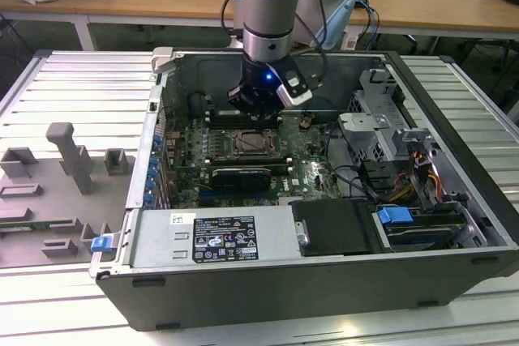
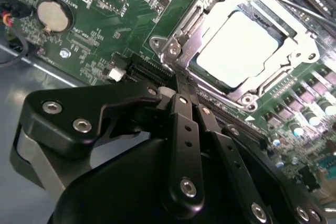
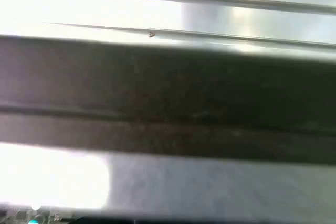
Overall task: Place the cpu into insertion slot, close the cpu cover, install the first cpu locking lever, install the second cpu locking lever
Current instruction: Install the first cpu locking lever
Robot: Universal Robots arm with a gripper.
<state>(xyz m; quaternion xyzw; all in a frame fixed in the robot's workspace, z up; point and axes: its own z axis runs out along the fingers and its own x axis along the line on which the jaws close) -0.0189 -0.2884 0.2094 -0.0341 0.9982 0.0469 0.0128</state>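
Observation:
The cpu lies flat in the insertion slot, its pale silvery top showing through the cut-out of the cpu cover. The cover is down over the chip. A thin metal lever rod runs along one side of the socket. My gripper hangs just above the board at a corner of the socket, its two black fingers pressed together with nothing between them. In the exterior view the gripper sits inside the open computer case, right behind the socket.
A coin battery and connectors lie on the green board beside the gripper. A long black card, the power supply, a drive cage and cables crowd the case. Grey fixtures stand outside, at the exterior view's left.

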